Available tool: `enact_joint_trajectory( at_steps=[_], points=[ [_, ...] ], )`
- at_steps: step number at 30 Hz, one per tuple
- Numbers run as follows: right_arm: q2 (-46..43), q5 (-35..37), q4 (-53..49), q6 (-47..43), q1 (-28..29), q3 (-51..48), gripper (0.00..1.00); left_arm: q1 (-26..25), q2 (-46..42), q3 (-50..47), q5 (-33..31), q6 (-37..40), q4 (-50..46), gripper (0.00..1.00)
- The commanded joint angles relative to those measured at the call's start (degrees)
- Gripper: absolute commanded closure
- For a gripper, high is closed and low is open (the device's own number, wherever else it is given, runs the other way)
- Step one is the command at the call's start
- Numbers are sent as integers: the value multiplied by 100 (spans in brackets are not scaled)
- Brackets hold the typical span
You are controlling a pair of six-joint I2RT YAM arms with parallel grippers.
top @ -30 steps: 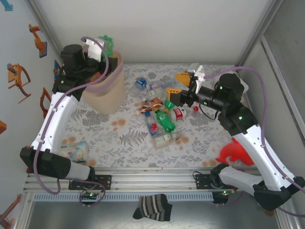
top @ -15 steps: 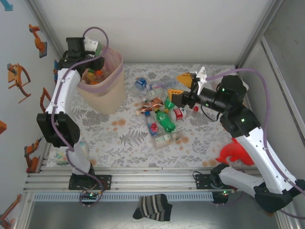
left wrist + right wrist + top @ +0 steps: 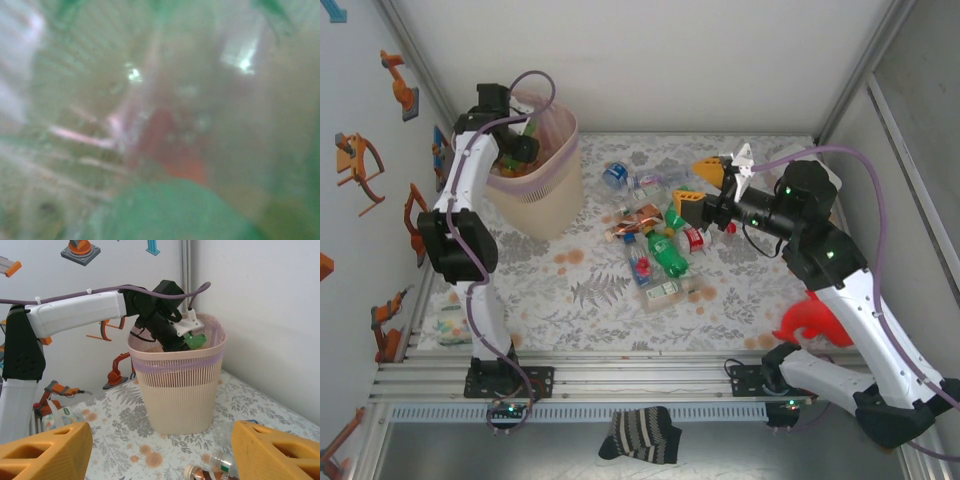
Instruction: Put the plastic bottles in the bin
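A white-walled enclosure is surrounding a table (image 3: 580, 290) covered in a leaf-patterned cloth. Orange robot-arm stickers (image 3: 358, 165) are showing on the left wall.

The bin (image 3: 548, 205) is standing upright at the far left of the table. It is pale pink, with a ribbed band below its rim.

Left arm: it is rising steeply from its base at the near left edge, folding at the elbow, then running up along the bin's left side. Its wrist is bending over the rim and pointing the left gripper (image 3: 193, 341) down into the bin's mouth, with the fingers sitting below rim level. The wrist view is blurring into green and red shapes, so I cannot tell how far this claw is open or closed, but it is holding a green bottle.

Right arm: it is leaning up from the near right base with the elbow high and the forearm stretching level toward the left. The right gripper (image 3: 697, 184) is hovering above the right edge of the bottle heap. Its 2 orange fingers are standing wide apart with nothing between them.

The plastic bottles (image 3: 658, 240) are lying in a loose heap at the table's centre, to the right of the bin and apart from it. A green bottle (image 3: 672, 258) is lying at the heap's near side, and a blue-capped bottle (image 3: 614, 176) at its far left. 1 soft plastic packet is lying alone near the left arm's base.

A striped sock (image 3: 642, 435) is lying on the metal ledge in front of the arm bases.
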Motion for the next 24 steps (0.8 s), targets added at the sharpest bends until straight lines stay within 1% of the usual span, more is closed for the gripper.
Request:
enact_joint_trajectory(
  at_steps=[1,5,12,15,19,24],
  points=[
    [-121,63,46,-90,16,-48,28,-4,384,219,50,116,-700,47],
    [-131,74,47,-95,16,-47,28,-9,428,346,55,42,-868,37],
    [-105,65,64,-95,16,-38,28,-38,-62,378,253,-72,-835,21],
    [-103,48,100,-83,16,-48,28,-39,-239,397,281,-107,-835,16],
    [-89,48,109,-86,16,-55,28,-39,-450,405,572,-177,-818,12],
    [-98,38,126,-85,16,-69,28,-39,-610,346,1212,-310,-813,10]
  ],
)
